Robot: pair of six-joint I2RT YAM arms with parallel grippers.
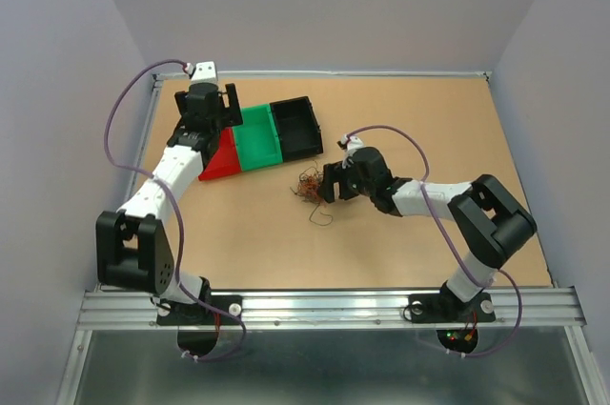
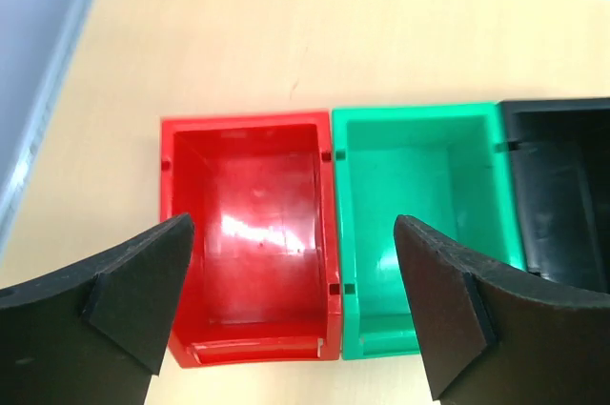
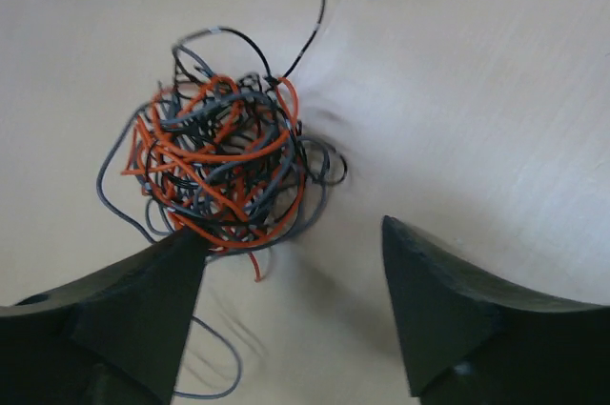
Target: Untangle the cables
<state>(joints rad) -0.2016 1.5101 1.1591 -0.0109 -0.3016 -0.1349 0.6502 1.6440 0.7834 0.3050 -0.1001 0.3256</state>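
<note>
A tangled ball of orange, grey and black cables [image 1: 307,186] lies on the table's middle; in the right wrist view it [image 3: 224,167] sits just ahead of the left fingertip. My right gripper [image 1: 331,183] [image 3: 291,253] is open and empty, low over the table right beside the tangle. My left gripper [image 1: 217,105] [image 2: 291,262] is open and empty, hovering above the red bin [image 2: 248,233] and green bin [image 2: 419,224] at the back left.
Three bins stand in a row at the back left: red [image 1: 221,159], green [image 1: 259,138], black [image 1: 297,127]; the black one also shows in the left wrist view [image 2: 562,195]. All three look empty. A loose grey cable loop [image 1: 320,216] trails toward the front.
</note>
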